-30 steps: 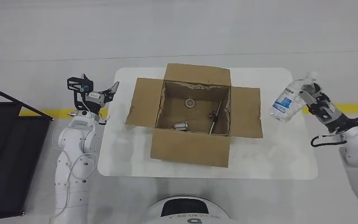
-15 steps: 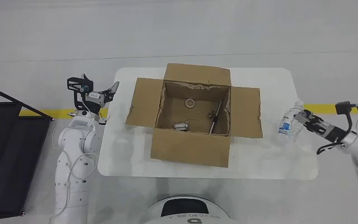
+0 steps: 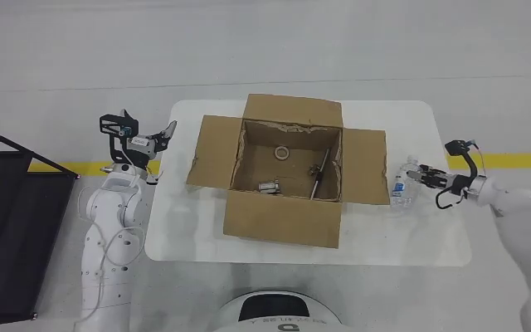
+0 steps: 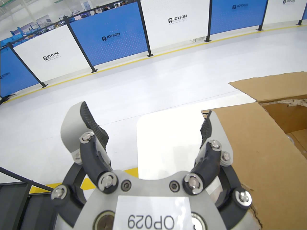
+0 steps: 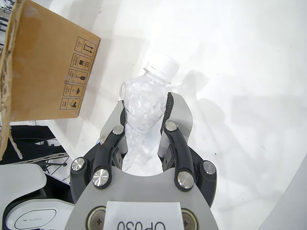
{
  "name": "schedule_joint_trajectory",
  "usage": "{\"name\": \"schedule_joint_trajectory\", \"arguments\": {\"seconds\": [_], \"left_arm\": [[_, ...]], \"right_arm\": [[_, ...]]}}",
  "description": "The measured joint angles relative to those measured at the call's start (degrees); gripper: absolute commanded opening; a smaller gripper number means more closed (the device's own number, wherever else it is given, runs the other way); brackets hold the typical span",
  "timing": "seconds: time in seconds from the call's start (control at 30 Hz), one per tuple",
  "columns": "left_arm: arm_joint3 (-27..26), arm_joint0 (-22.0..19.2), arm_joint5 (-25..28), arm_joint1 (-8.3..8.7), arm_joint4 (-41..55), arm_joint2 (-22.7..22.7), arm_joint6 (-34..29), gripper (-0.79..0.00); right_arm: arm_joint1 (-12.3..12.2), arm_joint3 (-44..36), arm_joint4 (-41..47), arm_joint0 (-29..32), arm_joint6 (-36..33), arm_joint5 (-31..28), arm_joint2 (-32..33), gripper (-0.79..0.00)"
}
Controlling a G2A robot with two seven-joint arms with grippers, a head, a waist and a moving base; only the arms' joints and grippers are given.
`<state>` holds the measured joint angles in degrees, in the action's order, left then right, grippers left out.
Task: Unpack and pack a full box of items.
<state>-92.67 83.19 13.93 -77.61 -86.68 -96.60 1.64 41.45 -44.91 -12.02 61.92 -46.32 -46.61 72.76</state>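
White factory flooring (image 3: 249, 50), crossed by a yellow line (image 3: 510, 158), surrounds the white desk (image 3: 415, 124), on which a cardboard box (image 3: 282, 220) is seen with all 4 flaps folded out. A crumpled clear bottle (image 5: 144, 96) with a white cap is gripped by the right jaws, which are closed around its body. It is held low over the desk just beside the box's right flap, cap pointing away from the wrist. Whether it touches the surface cannot be told. The left jaws are held open and empty off the desk's left edge, near the left flap. Inside the box, 3 items are visible: a tape roll (image 3: 283, 153), a small metal part (image 3: 268, 187) and a dark rod (image 3: 322, 173) by the right wall. Unpacking is judged to be under way, with 1 item out and 3 yet to be lifted. Repacking has not begun.
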Motion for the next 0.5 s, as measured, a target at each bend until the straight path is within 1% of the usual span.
{"name": "schedule_joint_trajectory", "arguments": {"seconds": [0.03, 0.1, 0.2, 0.27, 0.3, 0.33, 0.37, 0.4, 0.43, 0.47, 0.5], "left_arm": [[0.0, 0.0, 0.0, 0.0, 0.0, 0.0, 0.0, 0.0], [0.0, 0.0, 0.0, 0.0, 0.0, 0.0, 0.0, 0.0], [0.0, 0.0, 0.0, 0.0, 0.0, 0.0, 0.0, 0.0], [0.0, 0.0, 0.0, 0.0, 0.0, 0.0, 0.0, 0.0], [0.0, 0.0, 0.0, 0.0, 0.0, 0.0, 0.0, 0.0], [0.0, 0.0, 0.0, 0.0, 0.0, 0.0, 0.0, 0.0], [0.0, 0.0, 0.0, 0.0, 0.0, 0.0, 0.0, 0.0], [0.0, 0.0, 0.0, 0.0, 0.0, 0.0, 0.0, 0.0], [0.0, 0.0, 0.0, 0.0, 0.0, 0.0, 0.0, 0.0], [0.0, 0.0, 0.0, 0.0, 0.0, 0.0, 0.0, 0.0], [0.0, 0.0, 0.0, 0.0, 0.0, 0.0, 0.0, 0.0]], "right_arm": [[0.25, 0.62, -0.2, -0.82, -0.31, -0.13, -0.64, -0.671], [0.59, 1.62, -0.31, -1.84, -0.54, -0.31, -1.42, -0.634], [1.12, 2.73, -1.18, -3.31, -0.98, -0.28, -2.75, -0.646], [1.53, 3.23, -1.51, -4.21, -1.27, -0.28, -3.72, -0.625], [1.71, 3.47, -1.64, -4.58, -1.41, -0.23, -4.14, -0.579], [1.95, 3.78, -1.88, -5.1, -1.62, -0.05, -4.7, -0.477], [2.13, 4.03, -2.1, -5.52, -1.71, 0.12, -5.09, -0.422], [2.29, 4.33, -2.3, -5.92, -1.73, 0.28, -5.43, -0.32], [2.47, 4.79, -2.53, -6.44, -1.67, 0.42, -5.79, -0.188], [2.58, 5.17, -2.69, -6.81, -1.57, 0.46, -5.99, -0.108], [2.65, 5.62, -2.86, -7.19, -1.42, 0.51, -6.1, -0.268]]}}
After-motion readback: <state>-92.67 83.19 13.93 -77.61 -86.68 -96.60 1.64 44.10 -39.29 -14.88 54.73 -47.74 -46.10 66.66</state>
